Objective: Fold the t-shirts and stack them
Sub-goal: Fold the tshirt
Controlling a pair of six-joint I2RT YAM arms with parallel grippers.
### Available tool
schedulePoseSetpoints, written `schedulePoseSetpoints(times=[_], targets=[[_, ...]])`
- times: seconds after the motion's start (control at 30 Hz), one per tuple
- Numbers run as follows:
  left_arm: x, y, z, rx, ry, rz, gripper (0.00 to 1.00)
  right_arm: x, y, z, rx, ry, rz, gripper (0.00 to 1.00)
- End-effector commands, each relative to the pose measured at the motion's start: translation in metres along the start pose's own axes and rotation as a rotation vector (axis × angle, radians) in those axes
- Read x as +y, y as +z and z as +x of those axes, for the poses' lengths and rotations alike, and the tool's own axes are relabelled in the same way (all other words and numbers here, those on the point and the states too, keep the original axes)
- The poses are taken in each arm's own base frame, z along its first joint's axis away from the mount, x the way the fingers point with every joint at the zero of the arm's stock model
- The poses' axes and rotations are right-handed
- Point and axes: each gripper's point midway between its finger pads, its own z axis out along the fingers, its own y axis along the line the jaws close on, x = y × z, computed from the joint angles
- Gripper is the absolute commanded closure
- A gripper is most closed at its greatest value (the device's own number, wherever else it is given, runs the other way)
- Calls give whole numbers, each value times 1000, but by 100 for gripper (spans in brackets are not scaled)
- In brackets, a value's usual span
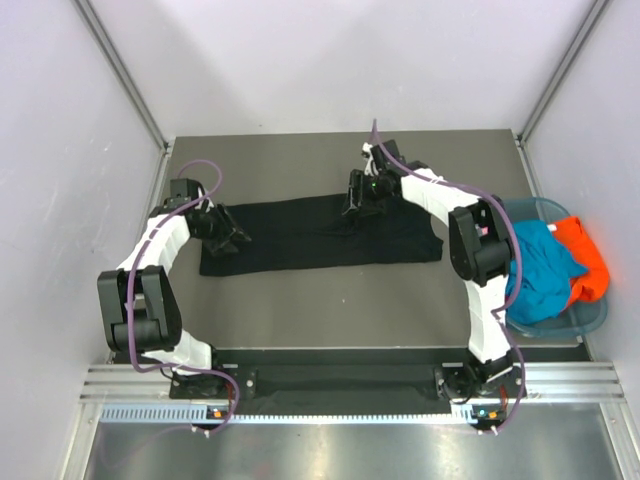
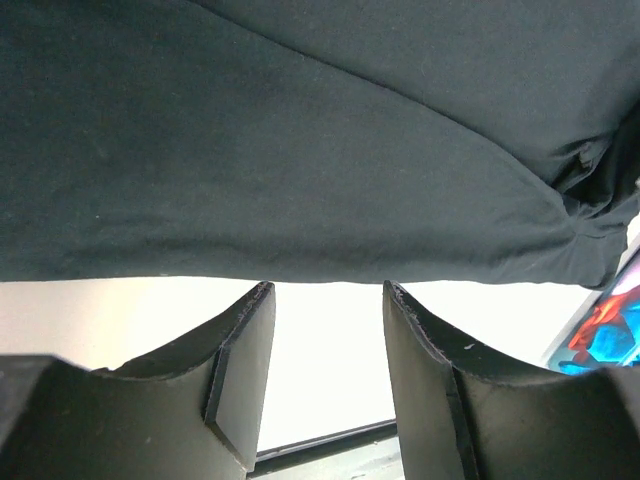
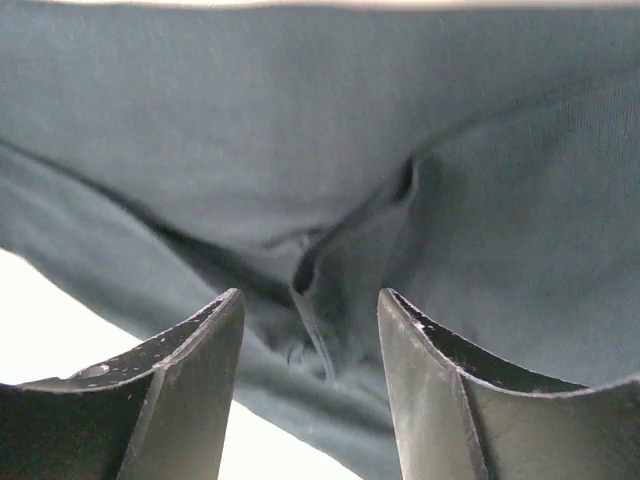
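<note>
The black t-shirt (image 1: 320,235) lies on the table as a long folded band. My left gripper (image 1: 238,240) sits over its left end, open and empty; in the left wrist view (image 2: 328,290) the shirt's hem (image 2: 300,150) lies just beyond the fingertips. My right gripper (image 1: 352,212) is over the shirt's upper middle, open, its jaws either side of a cloth wrinkle (image 3: 330,290). A teal-blue shirt (image 1: 538,265) and an orange shirt (image 1: 585,258) lie bunched in the basket at the right. No pink shirt is in view.
The translucent blue-green basket (image 1: 590,318) stands at the table's right edge beside the right arm. A metal rail (image 1: 340,395) runs along the near edge. White walls close in the table at the back and sides.
</note>
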Motion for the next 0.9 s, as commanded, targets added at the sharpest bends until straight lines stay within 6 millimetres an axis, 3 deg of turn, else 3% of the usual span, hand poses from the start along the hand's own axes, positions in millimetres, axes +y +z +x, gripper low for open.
schedulePoseSetpoints(times=[0.0, 0.27, 0.37, 0.5, 0.6, 0.73, 0.87], targets=[[-8, -7, -5, -37, 24, 27, 48, -4, -3, -23, -77, -101, 102, 45], [-7, -6, -5, -29, 27, 24, 48, -12, 6, -22, -54, -106, 161, 64], [-8, -6, -6, -29, 30, 24, 48, -11, 9, -21, -50, -115, 162, 75], [-8, -6, -6, -29, 32, 24, 48, 1, 8, -26, -58, -118, 119, 100], [-7, -6, -5, -28, 31, 23, 48, 14, 7, -32, -76, -99, 75, 100], [-6, -6, -4, -27, 26, 23, 48, 47, 0, -49, -164, 28, -61, 100], [-6, -6, -3, -24, 27, 25, 48, 73, 7, -66, -227, 149, -213, 100]])
